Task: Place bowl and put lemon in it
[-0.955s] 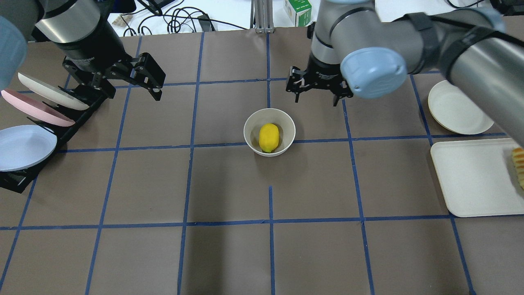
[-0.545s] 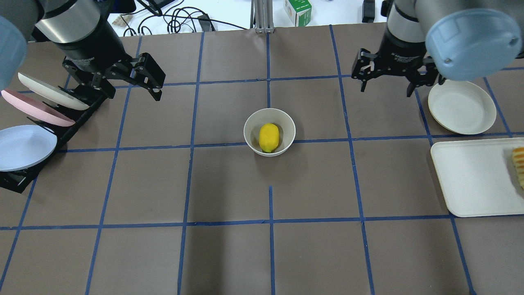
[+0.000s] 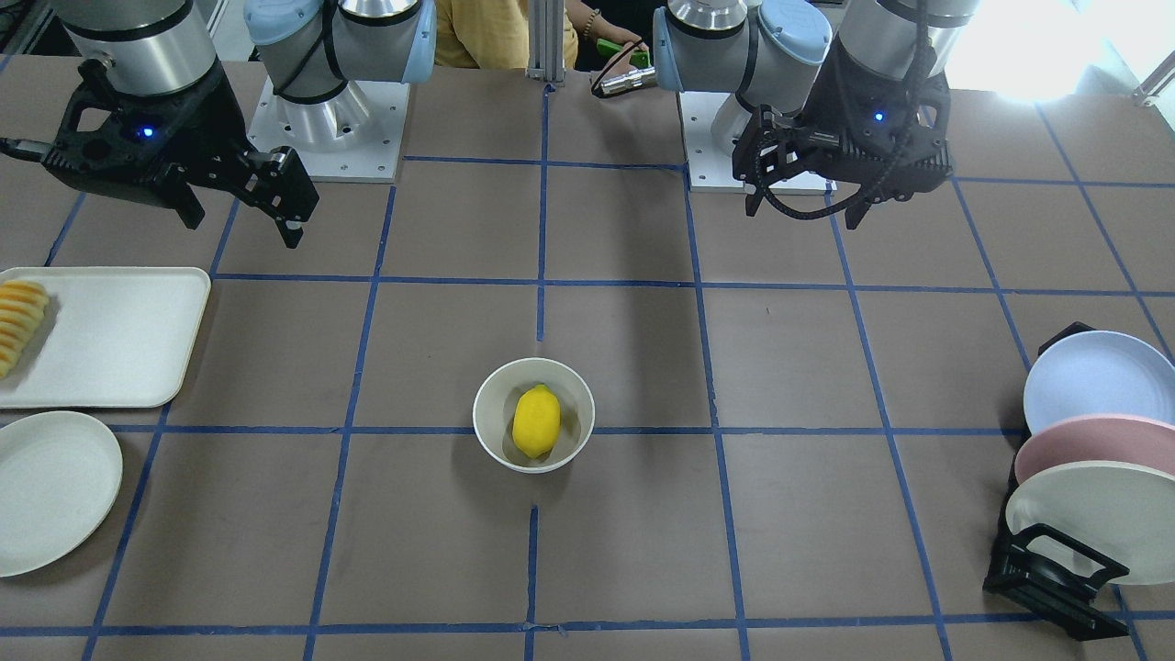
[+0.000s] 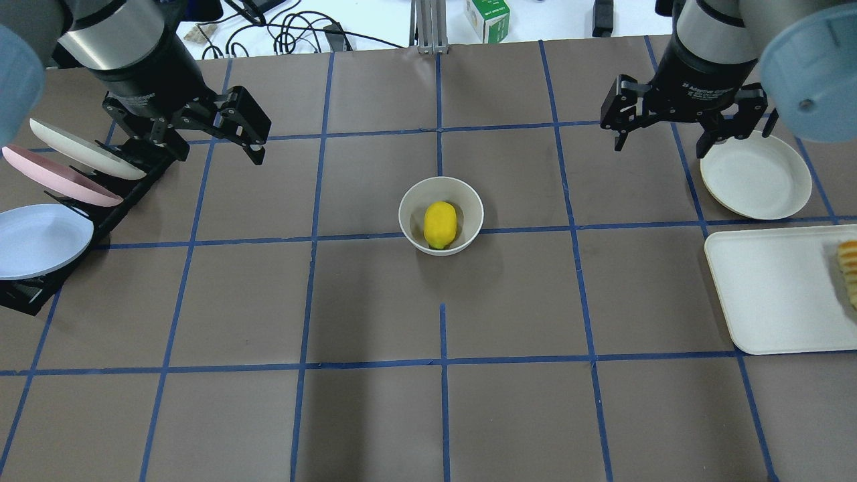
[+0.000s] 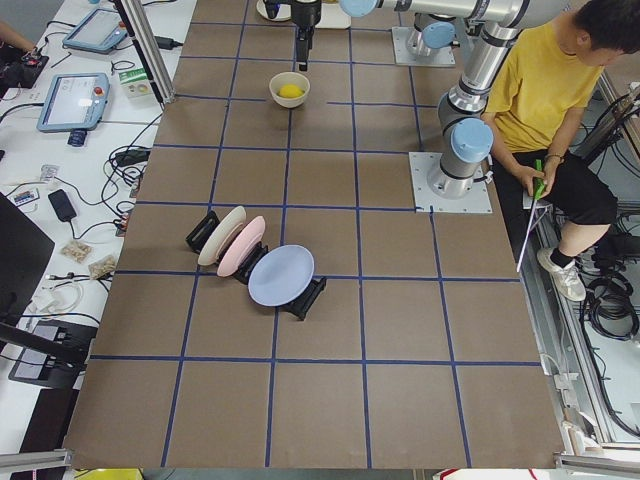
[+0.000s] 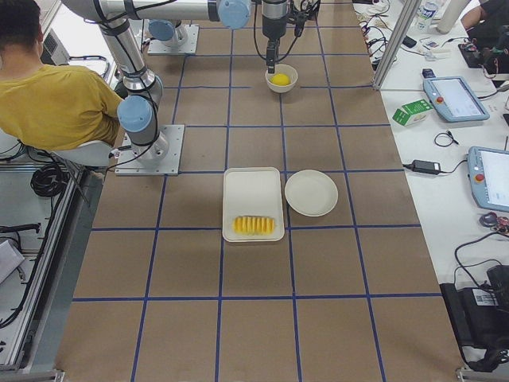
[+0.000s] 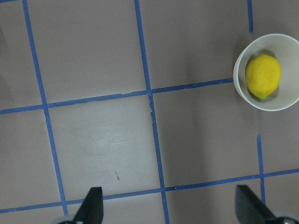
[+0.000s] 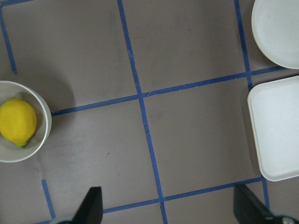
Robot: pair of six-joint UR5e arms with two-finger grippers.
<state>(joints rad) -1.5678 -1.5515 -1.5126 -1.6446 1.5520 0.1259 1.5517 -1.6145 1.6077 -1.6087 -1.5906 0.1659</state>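
The off-white bowl (image 4: 410,201) stands upright at the table's middle with the yellow lemon (image 4: 440,225) lying inside it; both also show in the front view, bowl (image 3: 491,404) and lemon (image 3: 536,420). My left gripper (image 4: 214,150) is open and empty, raised at the far left next to the plate rack. My right gripper (image 4: 663,147) is open and empty, raised at the far right beside the flat plate. Both are well away from the bowl. The left wrist view shows the bowl (image 7: 243,93) at its upper right, and the right wrist view shows the bowl (image 8: 46,112) at its left edge.
A black rack with a light blue plate (image 4: 47,234), a pink one and a cream one stands at the left edge. A flat cream plate (image 4: 755,175) and a white tray (image 4: 770,288) with a ridged golden bread roll lie at the right.
My right arm has swung away from just behind the bowl to the far right, with its gripper open throughout. The left arm, the bowl and the lemon have not moved.
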